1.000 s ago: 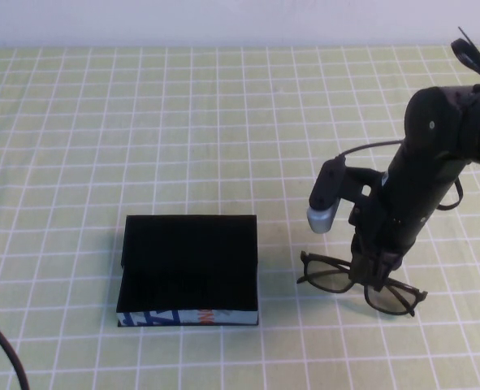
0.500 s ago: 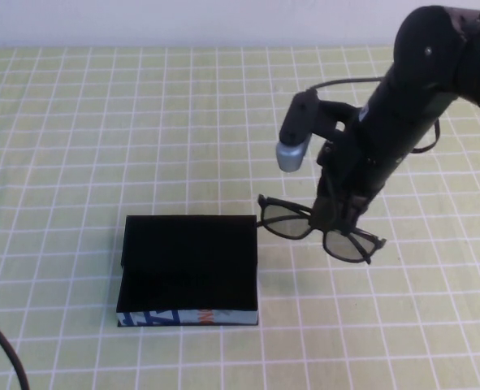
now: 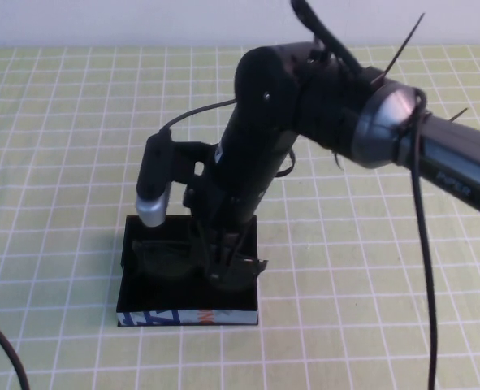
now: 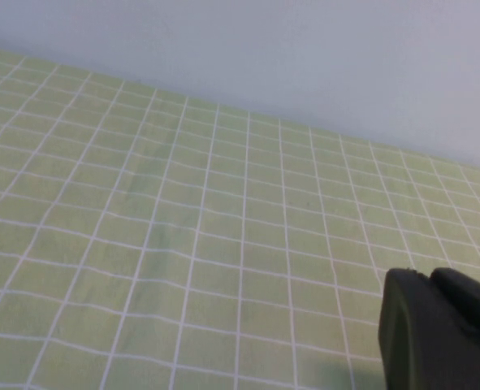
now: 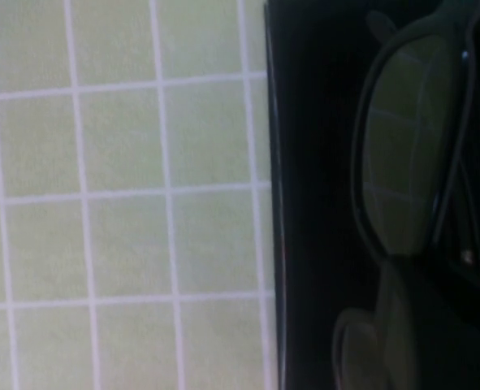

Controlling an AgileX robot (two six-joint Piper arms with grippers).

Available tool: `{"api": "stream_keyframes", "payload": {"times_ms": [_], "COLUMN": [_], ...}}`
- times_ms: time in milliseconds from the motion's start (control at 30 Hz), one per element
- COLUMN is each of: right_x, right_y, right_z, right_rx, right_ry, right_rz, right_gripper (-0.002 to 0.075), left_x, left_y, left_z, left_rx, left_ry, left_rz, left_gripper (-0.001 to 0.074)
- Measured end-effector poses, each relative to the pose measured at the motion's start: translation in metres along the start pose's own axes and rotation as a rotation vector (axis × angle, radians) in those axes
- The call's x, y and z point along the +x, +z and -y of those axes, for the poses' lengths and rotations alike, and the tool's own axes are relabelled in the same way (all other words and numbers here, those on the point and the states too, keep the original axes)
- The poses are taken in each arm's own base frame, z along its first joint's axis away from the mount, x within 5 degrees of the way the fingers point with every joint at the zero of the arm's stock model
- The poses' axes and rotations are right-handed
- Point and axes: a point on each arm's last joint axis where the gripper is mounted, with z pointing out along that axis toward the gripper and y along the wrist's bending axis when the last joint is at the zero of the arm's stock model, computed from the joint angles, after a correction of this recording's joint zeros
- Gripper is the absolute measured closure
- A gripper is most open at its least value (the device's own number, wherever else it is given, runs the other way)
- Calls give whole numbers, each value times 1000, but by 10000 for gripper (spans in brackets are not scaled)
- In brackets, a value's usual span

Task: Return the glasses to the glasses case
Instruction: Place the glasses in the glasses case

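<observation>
The glasses case (image 3: 184,316) is a flat black box lying open on the green checked cloth, with its printed edge facing the front. My right gripper (image 3: 220,265) is shut on the dark-framed glasses (image 3: 163,260) at their bridge. It holds them low over the open case, and I cannot tell whether they touch its floor. In the right wrist view one lens of the glasses (image 5: 402,162) lies over the black inside of the case (image 5: 313,203). My left gripper (image 4: 429,283) is out of the high view. Its fingers are together over bare cloth.
The green checked cloth (image 3: 77,146) covers the whole table up to a pale wall at the back. A black cable (image 3: 4,357) curves in at the front left corner. The right arm (image 3: 337,106) reaches across from the right.
The right arm lifted the glasses from the cloth right of the case and carried them left. They now sit over the open case.
</observation>
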Motion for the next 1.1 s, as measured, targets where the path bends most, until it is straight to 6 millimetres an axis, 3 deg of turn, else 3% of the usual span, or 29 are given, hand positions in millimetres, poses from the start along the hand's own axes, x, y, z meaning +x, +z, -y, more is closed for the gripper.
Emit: {"api": "stream_keyframes", "payload": {"times_ms": [167, 400, 1100], "right_x": [-14, -10, -7], "right_y": [25, 46, 46], "right_z": [-3, 1, 5], "right_rx": [-26, -48, -4], "right_ry": [-31, -27, -16], "right_rz": [-12, -48, -84], "right_gripper": [729, 729, 683], "left_x": [2, 2, 2], "left_y": [0, 0, 0], "left_z": [-1, -1, -1], "left_rx": [-6, -8, -9], "left_ry": [0, -1, -1], "left_rz": [-17, -23, -25], "left_gripper": [736, 736, 736]}}
